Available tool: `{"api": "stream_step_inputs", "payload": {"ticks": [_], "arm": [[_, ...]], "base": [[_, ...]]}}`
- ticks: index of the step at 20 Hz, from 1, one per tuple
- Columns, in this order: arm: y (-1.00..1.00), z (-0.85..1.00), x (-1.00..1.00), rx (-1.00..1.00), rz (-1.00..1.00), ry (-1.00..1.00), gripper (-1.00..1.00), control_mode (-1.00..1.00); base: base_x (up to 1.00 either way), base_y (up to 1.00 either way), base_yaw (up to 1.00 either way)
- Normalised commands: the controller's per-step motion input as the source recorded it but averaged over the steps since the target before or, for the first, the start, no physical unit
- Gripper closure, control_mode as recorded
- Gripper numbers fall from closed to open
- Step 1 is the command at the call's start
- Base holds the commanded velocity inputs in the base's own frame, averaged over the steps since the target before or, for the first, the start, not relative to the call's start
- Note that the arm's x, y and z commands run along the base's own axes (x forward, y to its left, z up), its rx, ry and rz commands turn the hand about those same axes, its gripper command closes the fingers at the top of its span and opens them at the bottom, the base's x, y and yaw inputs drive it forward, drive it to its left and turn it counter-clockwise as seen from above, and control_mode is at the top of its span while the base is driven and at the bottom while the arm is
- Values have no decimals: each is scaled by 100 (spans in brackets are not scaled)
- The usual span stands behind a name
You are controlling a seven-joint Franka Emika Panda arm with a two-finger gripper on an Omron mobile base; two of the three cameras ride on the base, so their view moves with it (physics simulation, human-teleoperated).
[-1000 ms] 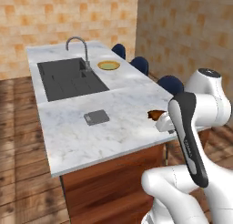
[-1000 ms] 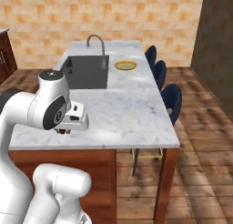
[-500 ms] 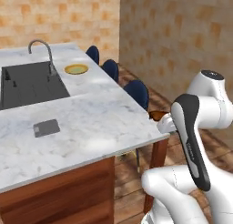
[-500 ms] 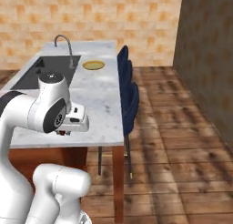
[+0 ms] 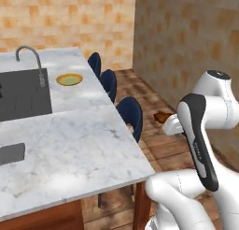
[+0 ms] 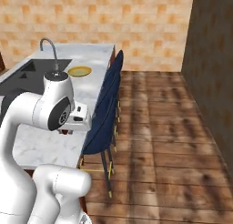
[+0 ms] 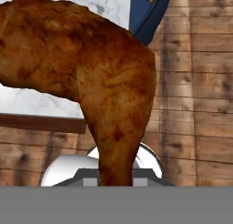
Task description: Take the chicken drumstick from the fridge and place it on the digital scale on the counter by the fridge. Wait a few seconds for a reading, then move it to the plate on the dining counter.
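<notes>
The chicken drumstick (image 7: 91,73), orange-brown and glossy, hangs close in front of the hand camera, its thin end running down between the fingers. My gripper (image 5: 166,121) is shut on the chicken drumstick (image 5: 163,117) and holds it in the air off the right end of the dining counter (image 5: 84,149), above the wooden floor. The plate (image 5: 69,79), with its yellow-orange rim, lies far back on the marble top next to the sink; it is also the plate (image 6: 79,71) beyond my arm. The fridge is out of view.
A dark sink (image 5: 21,96) with a curved faucet (image 5: 32,61) takes up the counter's back left. Dark blue stools (image 5: 130,113) line its right side. A flat grey slab (image 5: 10,154) lies at the left edge; I cannot tell whether it is the digital scale. A brown wall (image 5: 186,46) stands right.
The whole picture has shifted: the base has driven right along the counter, so counter and sink slid left. The arm's pose and its grip on the drumstick are unchanged.
</notes>
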Motion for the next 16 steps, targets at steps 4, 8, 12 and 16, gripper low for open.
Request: {"api": "stream_step_inputs", "payload": {"ticks": [4, 8, 12, 16], "arm": [[0, 0, 0, 0, 0, 0, 100, 100], [0, 0, 0, 0, 0, 0, 100, 100], [0, 0, 0, 0, 0, 0, 100, 100], [0, 0, 0, 0, 0, 0, 100, 100]], "base": [[100, -100, 26], [76, -100, 31], [-20, -100, 31], [-14, -100, 41]]}}
